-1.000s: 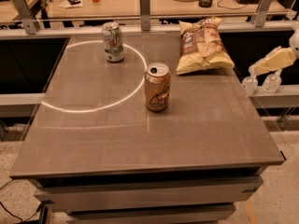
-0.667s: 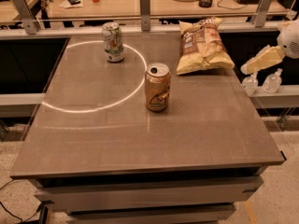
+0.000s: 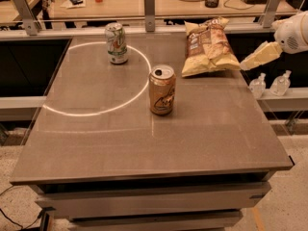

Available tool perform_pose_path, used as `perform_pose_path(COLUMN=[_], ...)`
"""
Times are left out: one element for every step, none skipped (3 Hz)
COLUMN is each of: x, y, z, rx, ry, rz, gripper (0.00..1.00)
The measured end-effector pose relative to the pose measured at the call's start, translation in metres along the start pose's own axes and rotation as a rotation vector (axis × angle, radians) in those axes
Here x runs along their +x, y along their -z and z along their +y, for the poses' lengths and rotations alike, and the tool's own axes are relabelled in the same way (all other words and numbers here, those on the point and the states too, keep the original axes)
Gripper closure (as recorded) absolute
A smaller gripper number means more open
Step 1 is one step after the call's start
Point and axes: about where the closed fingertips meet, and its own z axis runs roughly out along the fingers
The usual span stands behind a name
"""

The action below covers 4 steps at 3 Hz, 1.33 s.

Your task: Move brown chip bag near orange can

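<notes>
The brown chip bag (image 3: 208, 47) lies at the back right of the grey table (image 3: 144, 143), puffy and pale yellow with a brown panel. The orange can (image 3: 162, 90) stands upright near the table's middle, in front and to the left of the bag, a short gap apart from it. My gripper (image 3: 248, 63) hangs just off the table's right edge, at the bag's right side and pointing toward it, close to the bag's lower right corner. It holds nothing that I can see.
A white-and-green can (image 3: 117, 43) stands upright at the back left, on a bright ring of light (image 3: 86, 112) across the table. Two small clear bottles (image 3: 268, 84) stand on a ledge beyond the right edge. A rail with metal posts (image 3: 149, 4) runs along the back.
My gripper has moved left, from beside the table toward the chip bag's right side. The bag and both cans have not moved.
</notes>
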Motion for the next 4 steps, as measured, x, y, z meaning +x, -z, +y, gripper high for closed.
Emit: perform_pose_path(x=[-0.019,-0.037,-0.037,-0.034], y=[-0.005,-0.018,-0.018,-0.032], z=[0.003,0.01,0.01,0.023], rx=[-0.041,-0.084,-0.084,-0.128], ry=[0.01,0.023,0.023,0.017], rz=[-0.029,-0.043,-0.043,-0.041], gripper=[0.0,0.0,0.0,0.0])
